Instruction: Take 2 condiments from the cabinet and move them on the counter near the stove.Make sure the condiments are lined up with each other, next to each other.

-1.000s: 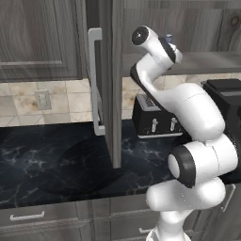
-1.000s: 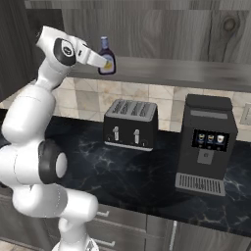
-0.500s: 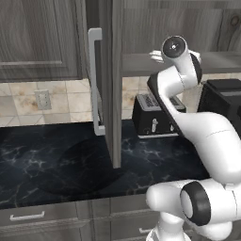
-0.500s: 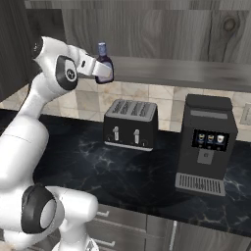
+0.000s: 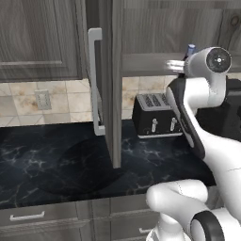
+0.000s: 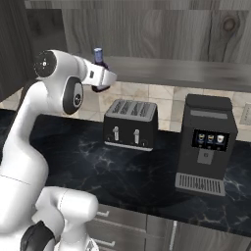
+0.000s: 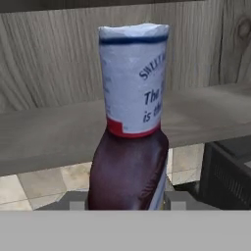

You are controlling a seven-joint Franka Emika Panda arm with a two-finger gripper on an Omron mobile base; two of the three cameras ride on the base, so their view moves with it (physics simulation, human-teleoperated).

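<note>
From the left, the arm has swung right, away from the open cabinet (image 5: 113, 84); just the blue cap of the dark brown bottle (image 5: 190, 50) peeks above the wrist.

From the right, the gripper (image 6: 104, 81) carries it above the toaster (image 6: 130, 123), clear of the shelf.

Hand view: fingers (image 7: 77, 201) clamp its body. First condiment's out; next, I'd guess, it goes down on the counter (image 5: 56, 160).

Beige tiled backsplash (image 5: 28, 106) behind toaster (image 6: 130, 123), coffee machine (image 6: 206, 144).
</note>
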